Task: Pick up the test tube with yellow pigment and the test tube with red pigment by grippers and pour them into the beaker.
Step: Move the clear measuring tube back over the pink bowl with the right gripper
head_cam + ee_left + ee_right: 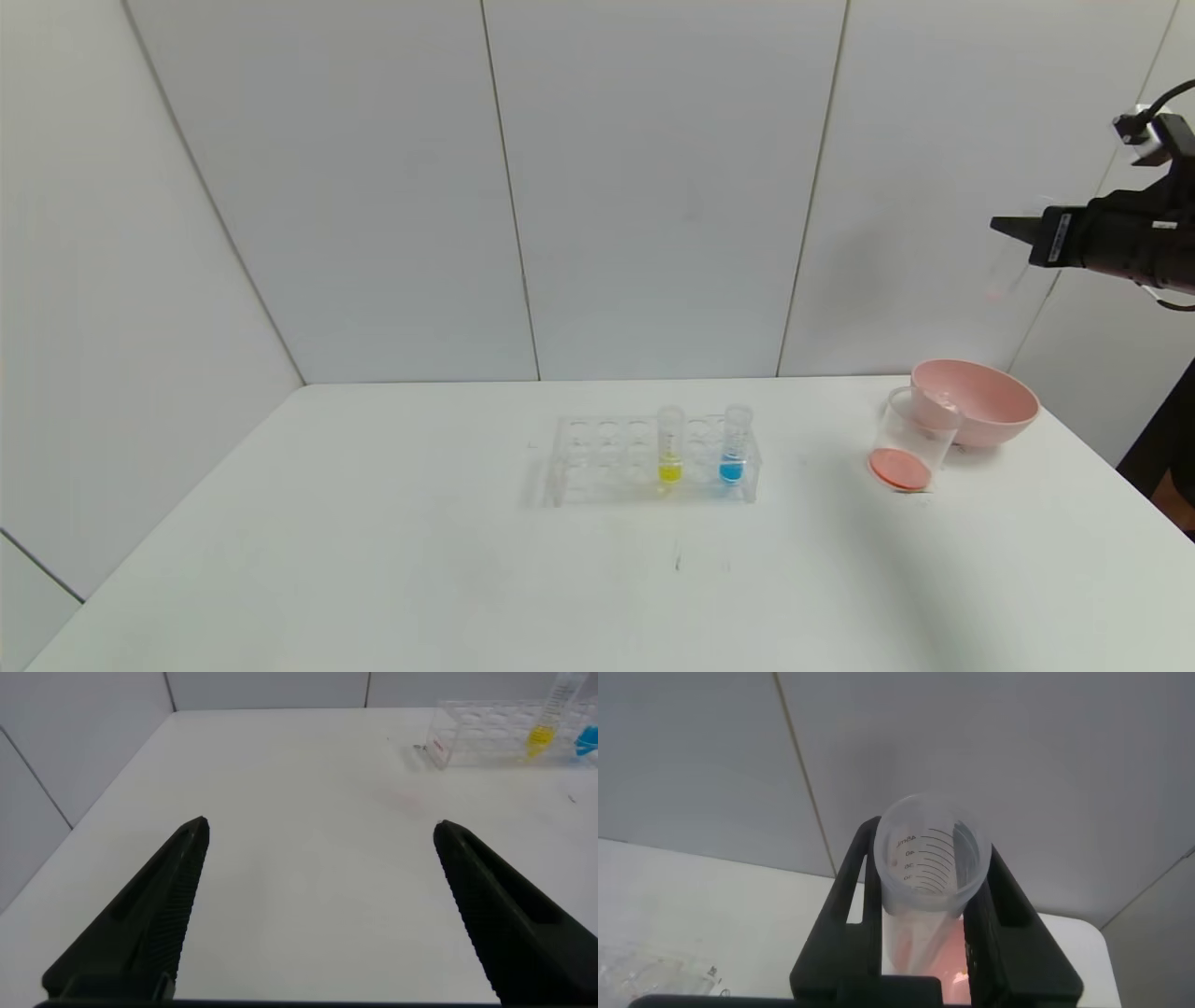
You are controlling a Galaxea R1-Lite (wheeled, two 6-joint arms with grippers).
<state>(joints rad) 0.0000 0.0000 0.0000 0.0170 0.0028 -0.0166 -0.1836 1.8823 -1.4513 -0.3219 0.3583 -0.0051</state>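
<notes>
Bright, even, diffuse light is seen throughout; only soft shadows are cast on the table (373, 560). The held test tube with red pigment (1004, 271) is blurred and faint.

Lab bench: test-tube rack (653, 459), beaker (910, 441), plain white panels.

Right tool (1013, 227): matte black body tapering to a blunt tip, white label strip with dark print across it. Small white-grey block on top, black cable arching up from it. Left tool (322, 833): two black tapering fingers (149, 917), inner faces finely ribbed, flat outer faces smooth.
</notes>
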